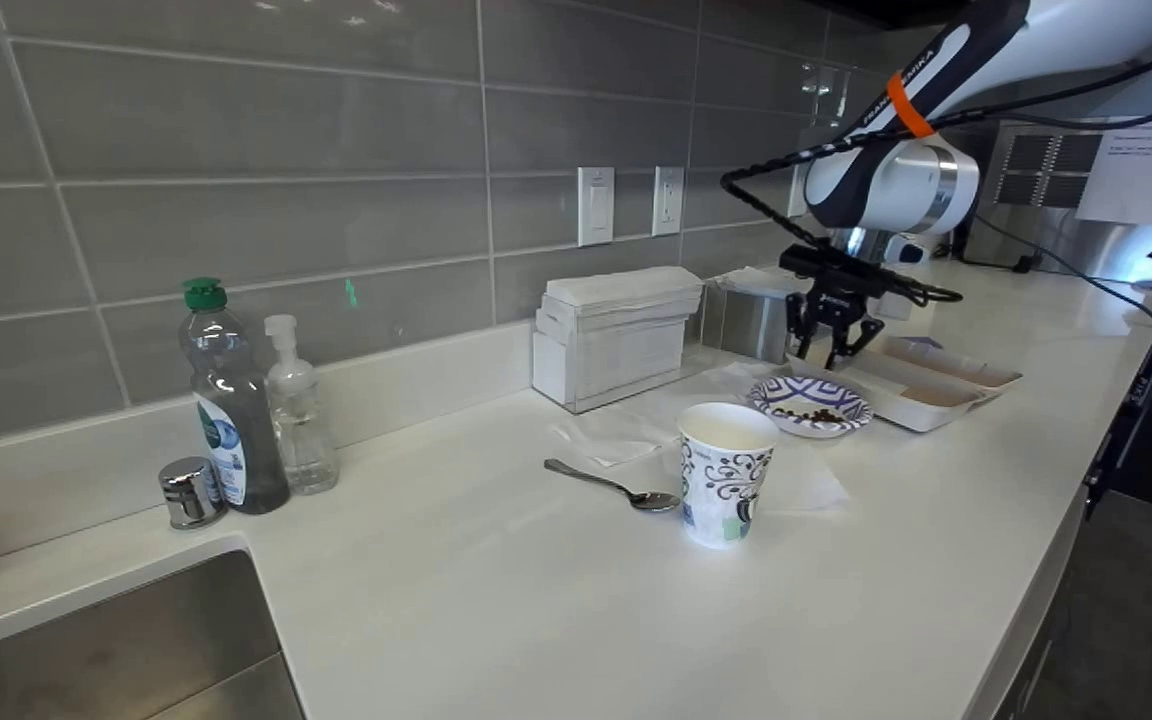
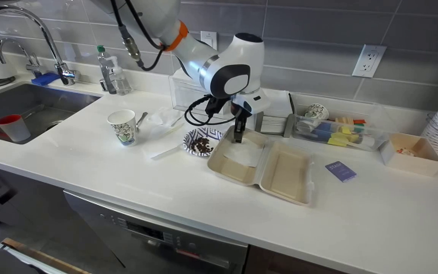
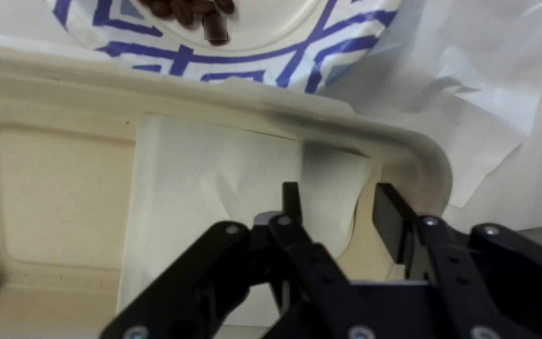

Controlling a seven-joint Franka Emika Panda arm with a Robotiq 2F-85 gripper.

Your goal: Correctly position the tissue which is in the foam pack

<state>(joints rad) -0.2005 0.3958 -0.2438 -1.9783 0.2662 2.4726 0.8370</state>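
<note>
The foam pack is a tan open clamshell [image 2: 285,175] on the counter; it also shows in an exterior view [image 1: 921,412] and the wrist view [image 3: 59,197]. The tissue is a plain white folded sheet [image 2: 245,153] lying in its compartment nearer the bowl. In the wrist view the tissue [image 3: 181,188] has a crease, and its right part bends up near the pack's rounded corner. My gripper [image 3: 339,212] is open over that right edge, one finger over the tissue, the other beyond its edge. Nothing is held. The gripper shows in both exterior views [image 1: 818,352] [image 2: 238,137], low at the pack.
A patterned paper bowl with brown beans [image 2: 202,141] sits against the pack. A paper cup [image 2: 123,127], a spoon [image 1: 616,488] and loose napkins [image 1: 626,425] lie beyond. A napkin box [image 1: 626,340] and a clear bin [image 2: 340,129] stand along the wall. A purple packet [image 2: 340,171] lies beside the pack.
</note>
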